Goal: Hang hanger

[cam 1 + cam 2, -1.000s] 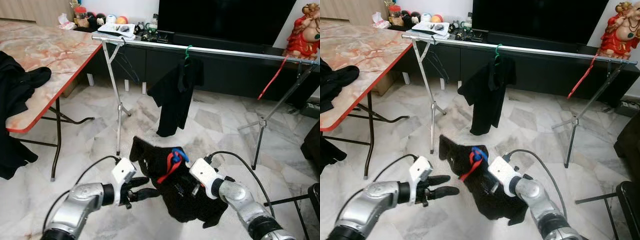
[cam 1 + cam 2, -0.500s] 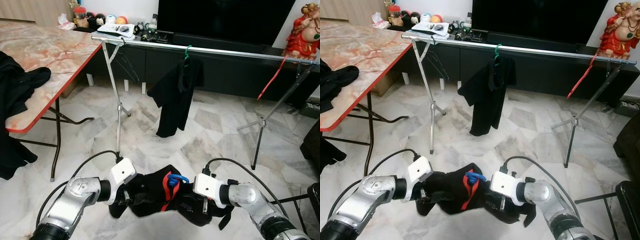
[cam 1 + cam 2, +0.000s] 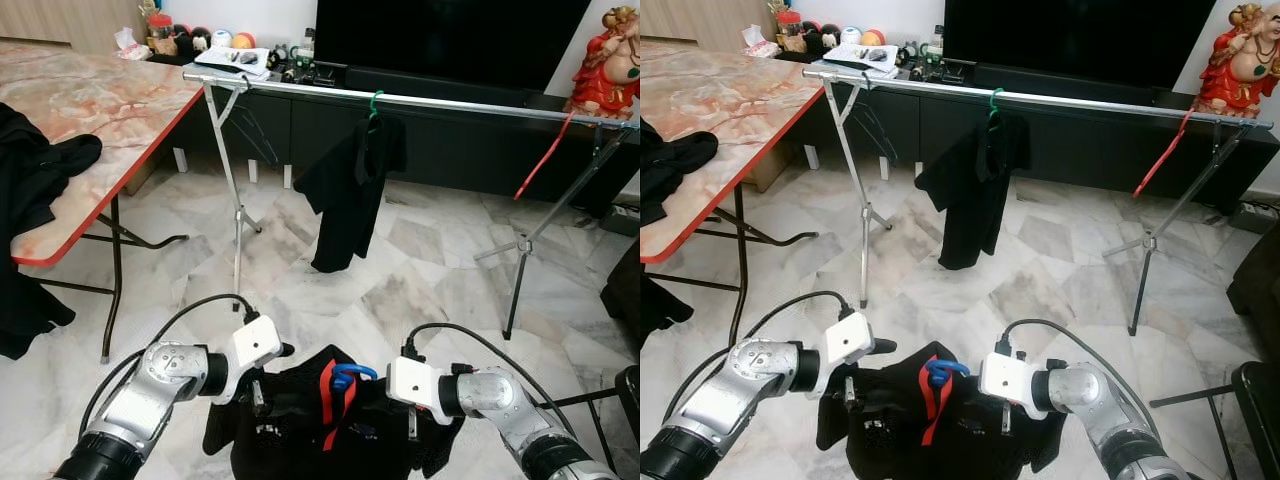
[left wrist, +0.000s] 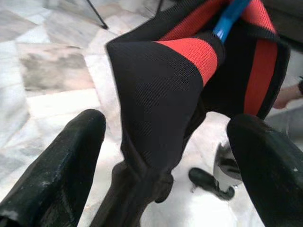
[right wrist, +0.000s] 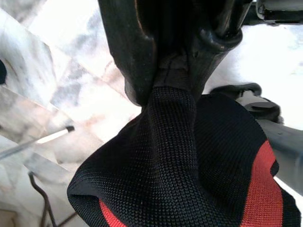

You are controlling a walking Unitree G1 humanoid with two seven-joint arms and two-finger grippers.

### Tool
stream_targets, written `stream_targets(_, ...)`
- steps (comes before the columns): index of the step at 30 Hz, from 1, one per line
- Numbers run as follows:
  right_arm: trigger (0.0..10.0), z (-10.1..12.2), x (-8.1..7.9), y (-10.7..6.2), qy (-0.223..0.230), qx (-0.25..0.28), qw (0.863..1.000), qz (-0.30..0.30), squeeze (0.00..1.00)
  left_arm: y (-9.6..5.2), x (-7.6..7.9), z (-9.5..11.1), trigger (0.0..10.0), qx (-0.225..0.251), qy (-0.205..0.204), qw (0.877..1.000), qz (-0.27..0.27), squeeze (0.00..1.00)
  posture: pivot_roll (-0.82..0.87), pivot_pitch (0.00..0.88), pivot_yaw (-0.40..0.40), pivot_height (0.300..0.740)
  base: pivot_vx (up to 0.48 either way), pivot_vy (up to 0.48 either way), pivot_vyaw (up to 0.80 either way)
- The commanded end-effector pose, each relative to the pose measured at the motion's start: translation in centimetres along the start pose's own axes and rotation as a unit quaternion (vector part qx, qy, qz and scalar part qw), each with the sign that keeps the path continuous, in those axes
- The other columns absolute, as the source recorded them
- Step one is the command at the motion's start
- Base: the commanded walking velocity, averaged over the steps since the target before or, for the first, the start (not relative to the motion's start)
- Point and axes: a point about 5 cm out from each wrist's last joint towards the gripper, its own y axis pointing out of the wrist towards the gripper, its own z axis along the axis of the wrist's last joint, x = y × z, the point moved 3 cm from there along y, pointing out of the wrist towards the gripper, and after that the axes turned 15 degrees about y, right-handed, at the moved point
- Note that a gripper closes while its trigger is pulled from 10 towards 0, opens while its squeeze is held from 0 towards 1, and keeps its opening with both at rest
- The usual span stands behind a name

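A black garment [image 3: 300, 425] with a red stripe hangs on a blue hanger [image 3: 350, 375], low in front of me above the floor. My right gripper [image 5: 173, 80] is shut on a bunch of the garment's black fabric at its right side [image 3: 412, 425]. At the garment's left side, my left gripper [image 3: 258, 400] points down; its two fingers stand wide apart with a fold of the garment [image 4: 161, 90] between them, untouched. Behind runs the silver rail [image 3: 450, 103] of a clothes rack, carrying a black shirt [image 3: 350, 190] on a green hanger.
A red hanger [image 3: 545, 155] dangles from the rail's right end. A marble-topped table [image 3: 90, 100] with black clothes [image 3: 40, 170] stands at the left. A dark TV cabinet [image 3: 450, 150] lies behind the rack, and a red statue [image 3: 610, 60] at the far right.
The garment has come slightly lower, still just above the floor. My left gripper, apart from it a second ago, now reaches into its left side. The right gripper moved lower with it.
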Motion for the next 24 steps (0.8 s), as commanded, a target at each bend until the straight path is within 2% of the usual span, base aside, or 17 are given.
stream_targets(1, 0.0, 1.1, 0.1, -0.1, -0.010, 0.032, 0.999, 0.001, 0.00, 0.2, 0.3, -0.2, 10.0, -0.007, 0.005, 1.000, -0.010, 0.00, 0.12, 0.100, -0.057, 0.740, 0.000, 0.000, 0.00)
stream_targets(6, 0.0, 2.2, -0.6, 0.3, -0.023, 0.049, 0.998, 0.041, 0.00, 0.8, 0.4, 0.1, 10.0, 0.001, 0.004, 1.000, -0.011, 0.00, 0.11, 0.098, -0.056, 0.740, 0.000, 0.000, 0.00)
stream_targets(11, 0.0, 2.5, -0.8, 0.4, -0.028, 0.053, 0.997, 0.052, 0.00, 1.0, 0.4, 0.2, 10.0, 0.007, 0.002, 1.000, -0.012, 0.00, 0.12, 0.094, -0.058, 0.740, 0.000, 0.000, 0.00)
stream_targets(12, 0.0, 2.6, -0.8, 0.5, -0.027, 0.053, 0.997, 0.053, 0.00, 1.1, 0.4, 0.2, 8.8, 0.008, 0.001, 1.000, -0.013, 0.00, 0.12, 0.094, -0.058, 0.740, 0.000, 0.000, 0.00)
stream_targets(13, 0.0, 2.6, -0.8, 0.5, -0.027, 0.054, 0.997, 0.054, 0.00, 1.1, 0.4, 0.2, 8.8, 0.008, 0.000, 1.000, -0.013, 0.00, 0.12, 0.094, -0.058, 0.740, 0.000, 0.000, 0.00)
stream_targets(14, 0.0, 2.6, -0.8, 0.5, -0.027, 0.054, 0.997, 0.055, 0.00, 1.1, 0.4, 0.3, 2.7, 0.009, -0.001, 1.000, -0.012, 0.00, 0.12, 0.093, -0.059, 0.740, 0.000, 0.000, 0.00)
stream_targets(15, 0.0, 2.7, -0.8, 0.4, -0.026, 0.054, 0.997, 0.056, 0.00, 1.2, 0.4, 0.3, 0.7, 0.011, -0.003, 1.000, -0.011, 0.00, 0.12, 0.091, -0.060, 0.740, 0.000, 0.000, 0.00)
stream_targets(16, 0.0, 2.7, -0.8, 0.4, -0.026, 0.054, 0.997, 0.056, 0.00, 1.2, 0.4, 0.3, 0.7, 0.011, -0.003, 1.000, -0.011, 0.00, 0.12, 0.091, -0.060, 0.740, 0.000, 0.000, 0.00)
stream_targets(17, 0.0, 2.7, -0.8, 0.4, -0.026, 0.054, 0.997, 0.056, 0.00, 1.2, 0.4, 0.3, 0.0, 0.012, -0.004, 1.000, -0.011, 0.00, 0.12, 0.089, -0.060, 0.740, 0.000, 0.000, 0.00)
stream_targets(24, 0.0, 2.9, -0.7, 0.5, -0.023, 0.058, 0.997, 0.053, 0.00, 1.3, 0.4, 0.6, 0.0, 0.024, -0.011, 1.000, -0.010, 0.00, 0.12, 0.085, -0.060, 0.740, 0.000, 0.000, 0.00)
